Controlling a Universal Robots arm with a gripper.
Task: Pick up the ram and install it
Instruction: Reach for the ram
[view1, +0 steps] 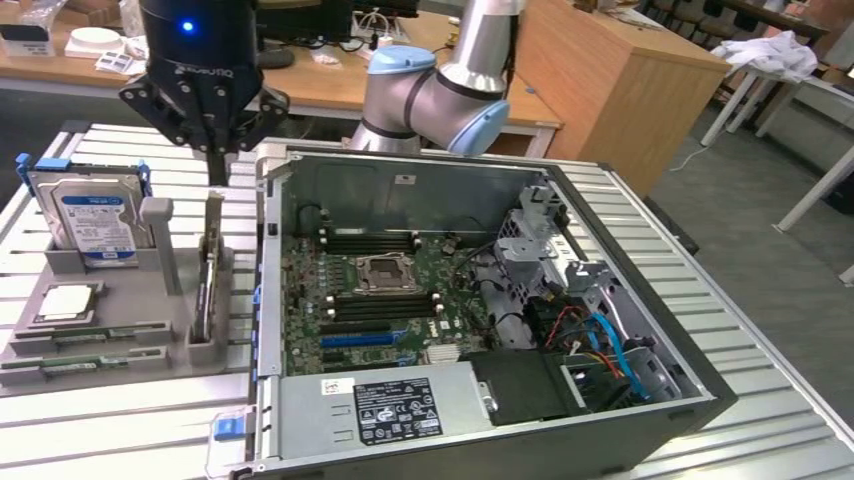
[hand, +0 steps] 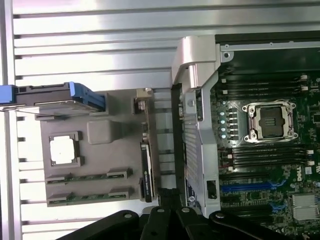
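Two ram sticks, long and green, lie flat in slots at the near end of a grey holder: one ram stick (view1: 94, 336) (hand: 88, 177) and a second (view1: 80, 366) (hand: 88, 195) beside it. My black gripper (view1: 216, 165) (hand: 169, 214) hangs above the holder's far end, between the hard drive and the open computer case (view1: 274, 300). Its fingers are shut with nothing between them. It is well above and away from both sticks. The motherboard's dark memory slots (view1: 380, 243) (hand: 265, 156) flank the empty CPU socket (view1: 384, 270) (hand: 271, 120).
The holder (view1: 127, 300) also carries a silver hard drive with a blue label (view1: 96, 215), a square CPU chip (view1: 67, 302) (hand: 64, 149) and an upright card (view1: 211, 285) (hand: 146, 170). The case wall stands close on the exterior view's right of the gripper. All rests on a ribbed metal table (view1: 107, 430).
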